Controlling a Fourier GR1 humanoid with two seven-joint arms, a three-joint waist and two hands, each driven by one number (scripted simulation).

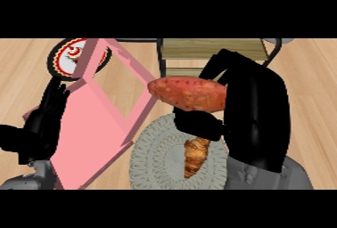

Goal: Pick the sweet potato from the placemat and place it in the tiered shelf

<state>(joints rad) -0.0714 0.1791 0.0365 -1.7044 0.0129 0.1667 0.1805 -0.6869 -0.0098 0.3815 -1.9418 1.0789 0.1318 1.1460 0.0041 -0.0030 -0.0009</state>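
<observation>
The reddish-brown sweet potato is lifted above the counter, with my right hand curled round its right end and the thumb under it. It hangs just in front of the tiered shelf, whose wooden boards and dark frame show at the top centre. Below it lies the round grey woven placemat with a croissant on it. My left hand rests at the left edge, fingers straight and pointing up.
A pink frame-like object lies slanted between the left hand and the placemat. A round plate with a red and white pattern sits at the top left, partly under the pink object. The counter is light wood.
</observation>
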